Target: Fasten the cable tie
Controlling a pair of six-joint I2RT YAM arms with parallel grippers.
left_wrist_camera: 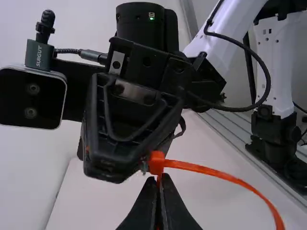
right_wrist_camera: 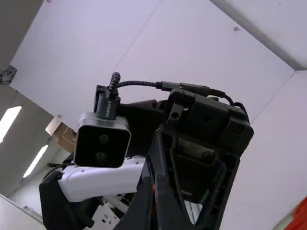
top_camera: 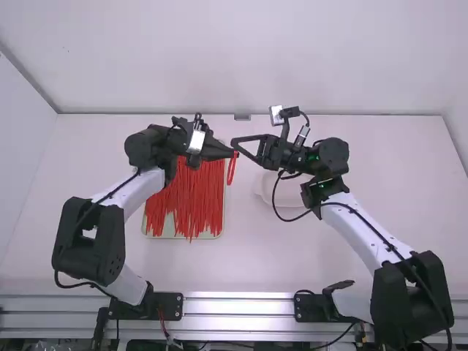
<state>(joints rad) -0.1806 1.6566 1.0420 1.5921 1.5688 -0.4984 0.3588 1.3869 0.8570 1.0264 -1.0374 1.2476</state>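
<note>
A red cable tie (top_camera: 232,169) hangs in a loop between my two grippers, above the middle of the table. My left gripper (top_camera: 227,153) meets it from the left and is shut on it just below the tie's head (left_wrist_camera: 156,164). From there the strap (left_wrist_camera: 225,176) curves away in an arc. My right gripper (top_camera: 236,143) comes in from the right, its tips against the head. Its fingers are shut, with a sliver of red tie (right_wrist_camera: 153,189) between them. In each wrist view the other arm's gripper stands close ahead.
A heap of red cable ties (top_camera: 189,196) lies on a pale mat (top_camera: 212,232) under the left arm. A low white object (top_camera: 265,194) sits under the right arm's wrist. The table's right half and front are open.
</note>
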